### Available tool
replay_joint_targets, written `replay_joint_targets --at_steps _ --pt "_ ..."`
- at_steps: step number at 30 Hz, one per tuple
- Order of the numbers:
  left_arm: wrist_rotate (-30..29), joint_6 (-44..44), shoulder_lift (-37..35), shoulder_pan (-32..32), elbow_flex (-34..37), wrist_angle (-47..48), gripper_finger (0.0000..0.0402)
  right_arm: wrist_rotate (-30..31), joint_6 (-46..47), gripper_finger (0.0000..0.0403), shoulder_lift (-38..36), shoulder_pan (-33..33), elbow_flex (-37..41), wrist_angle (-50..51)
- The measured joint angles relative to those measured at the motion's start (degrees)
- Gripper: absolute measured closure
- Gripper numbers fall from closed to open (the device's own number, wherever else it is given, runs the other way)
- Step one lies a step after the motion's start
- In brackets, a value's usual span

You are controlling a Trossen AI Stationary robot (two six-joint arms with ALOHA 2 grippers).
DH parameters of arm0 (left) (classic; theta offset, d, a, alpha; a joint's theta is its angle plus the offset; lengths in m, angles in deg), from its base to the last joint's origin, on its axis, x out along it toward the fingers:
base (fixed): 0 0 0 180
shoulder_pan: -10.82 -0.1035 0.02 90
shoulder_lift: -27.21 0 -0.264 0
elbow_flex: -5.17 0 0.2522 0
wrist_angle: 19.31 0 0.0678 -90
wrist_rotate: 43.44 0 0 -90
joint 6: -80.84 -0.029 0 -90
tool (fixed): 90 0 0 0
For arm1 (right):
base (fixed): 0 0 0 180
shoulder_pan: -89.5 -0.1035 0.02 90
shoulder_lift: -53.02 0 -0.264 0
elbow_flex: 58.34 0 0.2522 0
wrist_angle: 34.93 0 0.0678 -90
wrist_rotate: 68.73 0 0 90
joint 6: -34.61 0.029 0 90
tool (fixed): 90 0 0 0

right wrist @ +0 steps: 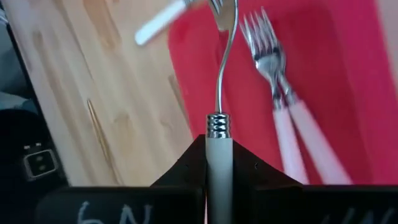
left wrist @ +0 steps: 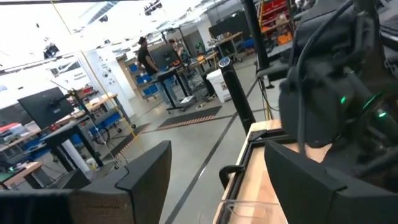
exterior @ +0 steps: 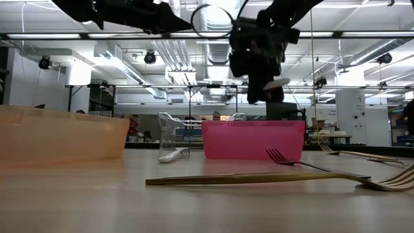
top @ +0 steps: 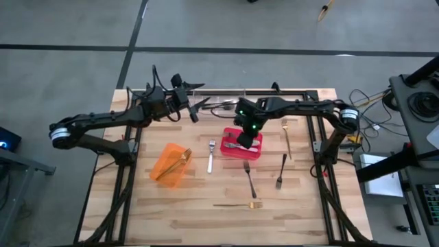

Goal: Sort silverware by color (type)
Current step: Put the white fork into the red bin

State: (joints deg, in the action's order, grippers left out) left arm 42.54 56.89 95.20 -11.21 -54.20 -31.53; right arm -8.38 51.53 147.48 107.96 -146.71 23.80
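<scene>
Inside red bin [right wrist: 348, 93], two white-handled forks [right wrist: 283, 118]

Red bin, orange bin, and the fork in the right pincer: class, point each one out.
red bin [top: 255, 154], high view, its near rim.
orange bin [top: 164, 165], high view, its side wall.
white-handled fork [right wrist: 219, 165], right wrist view, its handle just beyond the right pincer [right wrist: 219, 186].

three bins [top: 241, 145], at least nine forks [top: 250, 180]
</scene>
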Motion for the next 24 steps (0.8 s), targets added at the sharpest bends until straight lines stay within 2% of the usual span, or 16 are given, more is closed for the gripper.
replay_joint_targets --at_steps 3,11,24 --pt "-0.25 -1.05 -1.87 -0.16 0.0 2.5 0.0161 -1.52 3.06 0.0384 1.49 0.18 0.0 1.0" --pt "-7.1 -2.9 -6.48 -0.23 0.0 8.13 0.0161 -2.39 8.72 0.0384 5.66 0.09 0.0 4.7" --pt "-8.98 -3.9 -10.68 -0.21 0.0 13.35 0.0161 -3.21 7.96 0.0382 8.72 0.09 0.0 1.61"
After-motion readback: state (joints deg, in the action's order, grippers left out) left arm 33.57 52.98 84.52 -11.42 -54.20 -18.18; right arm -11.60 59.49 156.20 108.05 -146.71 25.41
